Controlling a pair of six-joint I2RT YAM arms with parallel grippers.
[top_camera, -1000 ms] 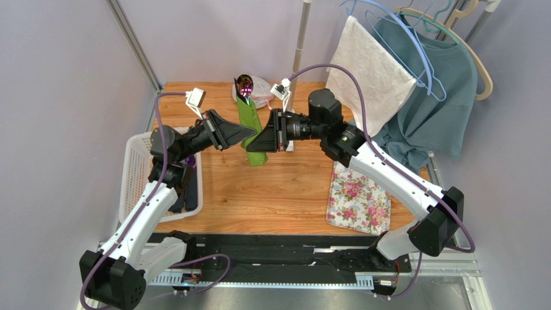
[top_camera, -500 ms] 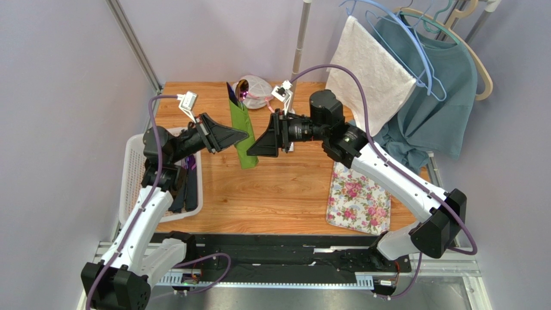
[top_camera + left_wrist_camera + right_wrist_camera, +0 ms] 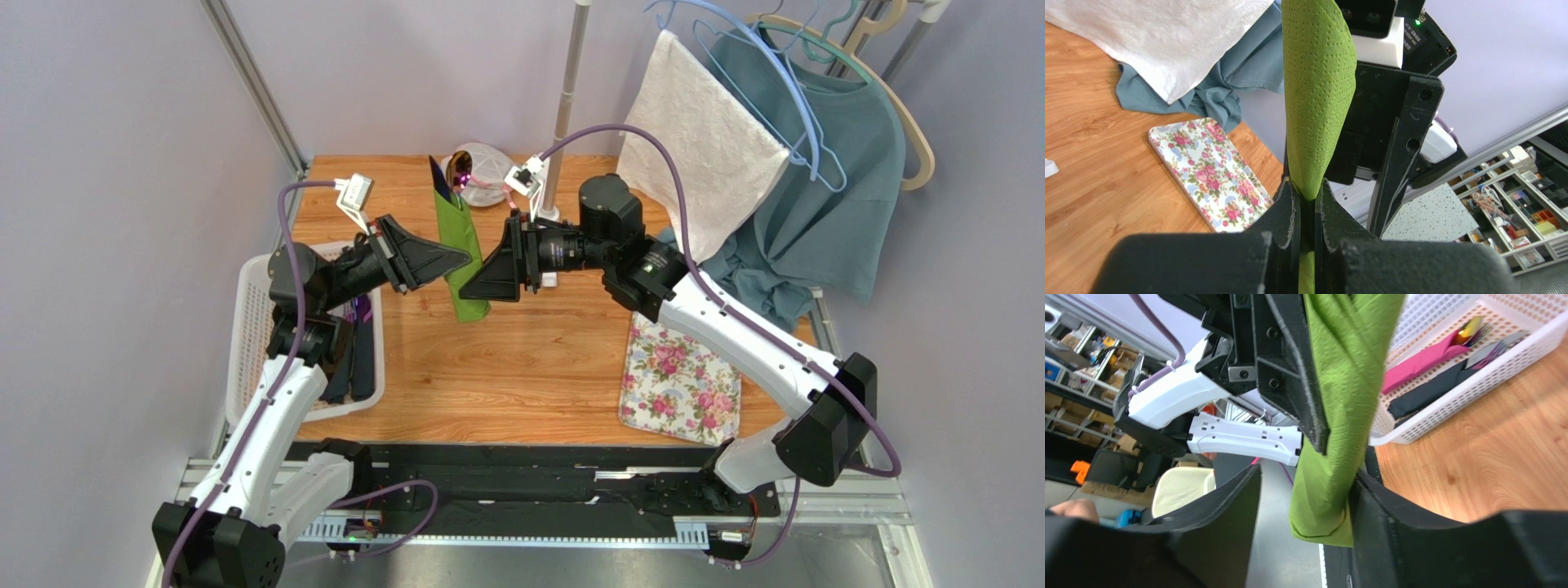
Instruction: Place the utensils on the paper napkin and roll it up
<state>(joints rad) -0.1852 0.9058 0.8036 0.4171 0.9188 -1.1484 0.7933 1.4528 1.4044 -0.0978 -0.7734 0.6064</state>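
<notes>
The paper napkin (image 3: 459,251) is a green roll held up in the air over the table's back middle, tilted. Out of its top end stick the utensils (image 3: 439,174), one blue-purple and one with a glossy reddish head (image 3: 461,164). My left gripper (image 3: 464,260) is shut on the roll's middle; in the left wrist view the pads (image 3: 1292,211) pinch the napkin (image 3: 1318,92). My right gripper (image 3: 474,290) is open around the roll's lower end. In the right wrist view the napkin (image 3: 1339,416) leans on one finger (image 3: 1392,523) with a wide gap to the other.
A white basket (image 3: 260,321) at the left holds pink and dark rolls (image 3: 1422,358). A floral mat (image 3: 681,380) lies at the right front. A white cloth (image 3: 705,135), a teal garment (image 3: 816,196) and hangers hang at the back right. A crumpled clear bag (image 3: 494,165) sits behind the roll.
My right gripper has opened off the roll's lower end. The left gripper has carried the roll a little to the left, and its top now shows both utensils.
</notes>
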